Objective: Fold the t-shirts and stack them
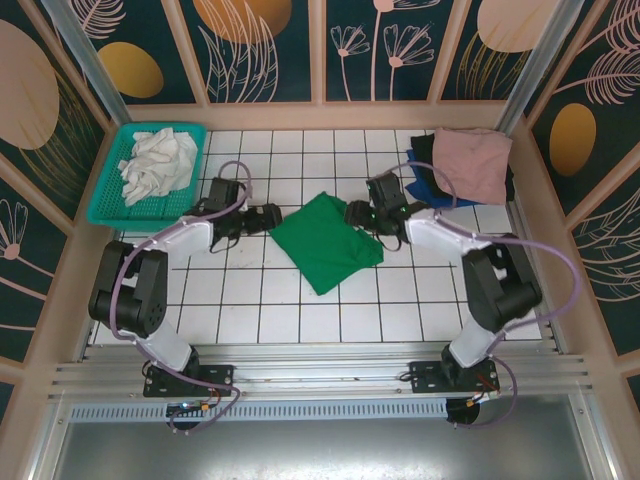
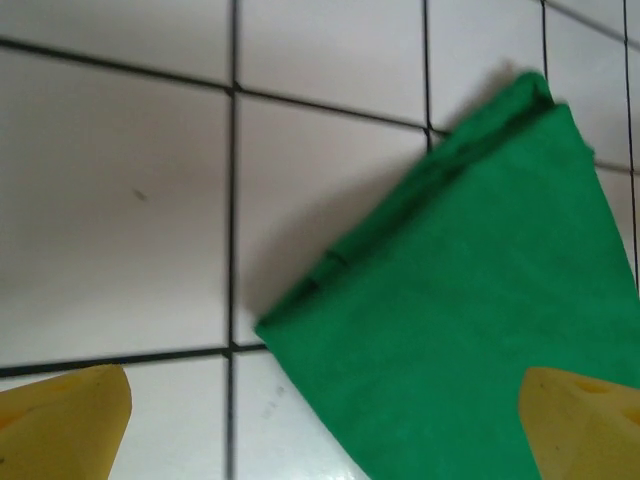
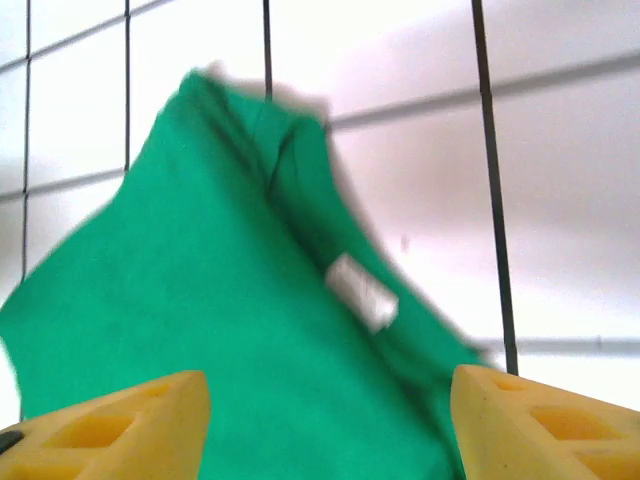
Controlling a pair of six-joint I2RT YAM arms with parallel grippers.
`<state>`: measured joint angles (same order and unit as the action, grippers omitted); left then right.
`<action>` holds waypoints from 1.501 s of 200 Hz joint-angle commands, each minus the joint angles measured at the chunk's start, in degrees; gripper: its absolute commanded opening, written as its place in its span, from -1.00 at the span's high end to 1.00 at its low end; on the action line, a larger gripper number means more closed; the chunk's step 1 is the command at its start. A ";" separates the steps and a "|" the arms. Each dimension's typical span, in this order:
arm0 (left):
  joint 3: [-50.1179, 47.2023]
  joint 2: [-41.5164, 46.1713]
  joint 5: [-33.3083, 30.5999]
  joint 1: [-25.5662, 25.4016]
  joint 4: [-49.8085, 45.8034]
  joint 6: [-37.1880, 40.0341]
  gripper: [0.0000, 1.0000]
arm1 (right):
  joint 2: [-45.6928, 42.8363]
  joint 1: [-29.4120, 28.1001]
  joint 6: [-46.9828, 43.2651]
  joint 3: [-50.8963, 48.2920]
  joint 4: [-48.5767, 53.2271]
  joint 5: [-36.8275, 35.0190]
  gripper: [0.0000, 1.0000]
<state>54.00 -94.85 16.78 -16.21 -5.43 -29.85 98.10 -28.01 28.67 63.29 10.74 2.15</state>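
Left hand (image 1: 272, 218) hovers just off the left edge of the green t-shirt (image 1: 325, 243), fingers spread wide, gripping nothing; your right hand (image 1: 352, 213) sits at its right edge, fingers apart over the cloth, nothing pinched; green lies mid-tabletop (image 1: 250, 300), folded to a skewed rectangle. Judged: fold about done; pink t-shirt (image 1: 470, 160) tops black (image 1: 424, 150) and blue (image 1: 430, 192) at back right; left for you: carry green onto that stack; white cloth (image 1: 158, 165) heaped in the teal basket (image 1: 100, 195), kind unclear.
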 commanded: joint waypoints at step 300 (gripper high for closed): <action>9.63 -11.03 -3.77 -1.31 -4.76 7.52 -0.56 | 8.44 -7.08 5.64 -0.13 9.04 -13.89 -0.37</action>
<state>64.05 -108.07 14.20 -17.89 -8.93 -23.64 106.91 -35.53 33.47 63.31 12.73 -4.38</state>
